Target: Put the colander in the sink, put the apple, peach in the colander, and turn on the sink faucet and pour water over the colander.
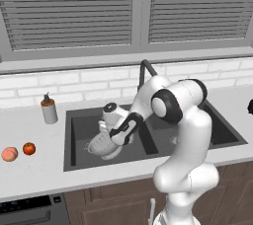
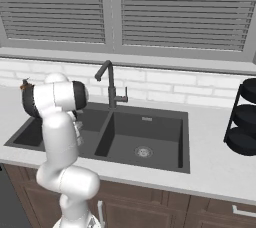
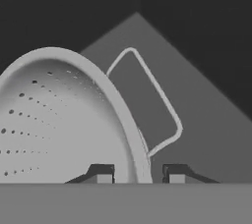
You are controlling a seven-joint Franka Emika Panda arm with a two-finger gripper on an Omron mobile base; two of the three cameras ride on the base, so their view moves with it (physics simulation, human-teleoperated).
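Colander (image 1: 101,144): shiny perforated metal bowl, lying tilted inside the left basin of the sink (image 1: 79,135), near that basin's front wall. In the hand view its rim (image 3: 118,105) is running between the two dark fingers (image 3: 102,174), one finger sitting inside the bowl and the other outside; the fingers are standing narrowly apart around the rim, and whether they are pressing on it cannot be told.

Gripper (image 3: 138,175): reaching down into the left basin, just above the colander.

Sink: dark double basin set into the pale tabletop (image 1: 34,169); the right basin's round drain (image 2: 143,151) is showing in the right base view.

Sink faucet (image 2: 109,87): dark gooseneck, standing at the sink's rear edge between the two basins.

Apple (image 1: 29,148): deep red, sitting on the tabletop left of the sink, near the front edge.

Peach (image 1: 9,154): orange-pink, sitting just beside the apple, towards the tabletop's left edge.

Soap dispenser (image 1: 48,109): small grey bottle, standing by the sink's rear left corner.

Dark tiered rack (image 2: 245,119): standing towards the tabletop's right end.
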